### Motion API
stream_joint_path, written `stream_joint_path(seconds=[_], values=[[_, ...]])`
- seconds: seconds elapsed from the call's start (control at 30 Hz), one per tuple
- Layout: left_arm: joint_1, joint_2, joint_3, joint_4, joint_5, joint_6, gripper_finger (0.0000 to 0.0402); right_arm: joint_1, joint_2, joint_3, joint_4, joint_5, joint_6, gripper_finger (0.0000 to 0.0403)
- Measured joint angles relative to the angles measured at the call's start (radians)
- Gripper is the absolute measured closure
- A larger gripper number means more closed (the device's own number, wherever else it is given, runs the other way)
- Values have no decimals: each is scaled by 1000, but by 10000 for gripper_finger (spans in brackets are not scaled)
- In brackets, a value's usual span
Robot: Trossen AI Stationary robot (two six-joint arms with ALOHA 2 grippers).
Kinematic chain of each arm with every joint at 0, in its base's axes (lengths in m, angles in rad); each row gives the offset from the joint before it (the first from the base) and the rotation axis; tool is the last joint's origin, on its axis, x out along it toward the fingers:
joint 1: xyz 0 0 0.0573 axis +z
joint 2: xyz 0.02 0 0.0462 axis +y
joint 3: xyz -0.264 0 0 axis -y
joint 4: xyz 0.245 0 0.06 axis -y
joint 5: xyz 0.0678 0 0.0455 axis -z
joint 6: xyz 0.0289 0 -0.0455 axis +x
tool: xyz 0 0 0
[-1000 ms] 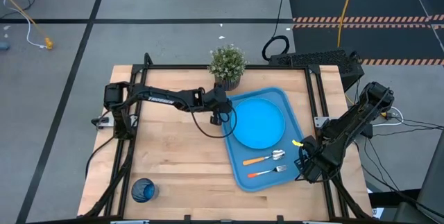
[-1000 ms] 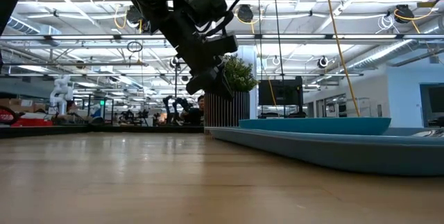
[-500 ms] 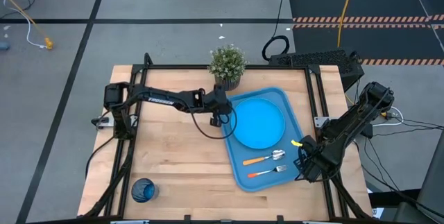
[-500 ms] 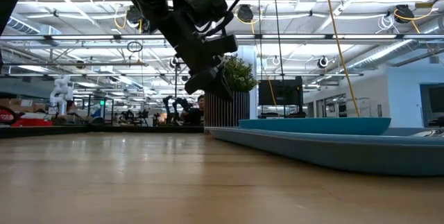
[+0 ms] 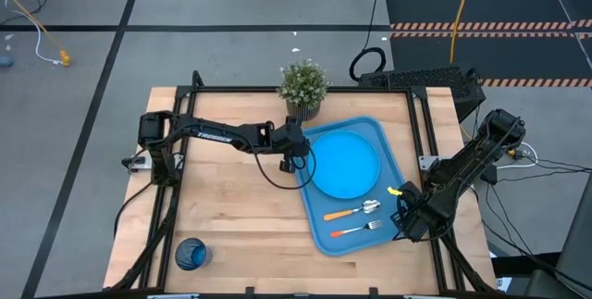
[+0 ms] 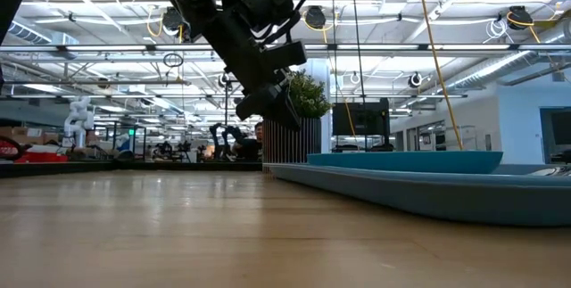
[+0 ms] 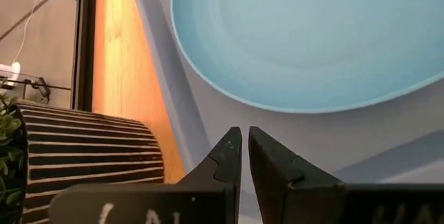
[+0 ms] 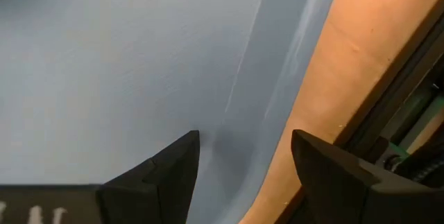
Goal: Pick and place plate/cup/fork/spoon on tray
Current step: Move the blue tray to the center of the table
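High view. The left claw (image 5: 298, 154) hangs over the tray (image 5: 319, 230) at its edge nearest the left arm. Over the last second it has shifted only slightly along that edge, and nothing on the desk (image 5: 231, 216) has moved. The plate (image 5: 345, 166) lies on the tray just beyond the claw. The spoon (image 5: 351, 211) and fork (image 5: 356, 229) lie side by side on the tray, past the plate from the left claw and close to the right claw (image 5: 408, 218). The right claw waits at the tray's opposite edge. The cup (image 5: 191, 254) stands on the bare desk, well apart from both claws, near the corner on the left arm's side. A potted plant (image 5: 302, 86) stands just behind the left claw.

Low view. The left claw (image 6: 278, 105) is raised clear of the desk, unchanged in height from a second ago and carrying nothing.

Left wrist view. The left claw's fingers (image 7: 229, 156) are nearly closed, with a thin gap and nothing between them. The plate rests ahead on the tray floor.

Right wrist view. The right claw's fingers (image 8: 177, 165) are partly open and empty above the tray rim.

Assessment. Three items are placed; the cup remains. The small drift suggests the left arm is between steps, and the cup is likely its next target.
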Motion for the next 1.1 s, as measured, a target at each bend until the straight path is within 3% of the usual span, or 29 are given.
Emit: stream_joint_path(seconds=[0.5, 1.1], values=[[0, 0, 0, -11, 8, -35, 371, 0, 1, -2, 1, -3, -16, 285], [-12, 0, 0, -25, 11, -60, 371, 0, 1, -1, 4, -4, -54, 300]])
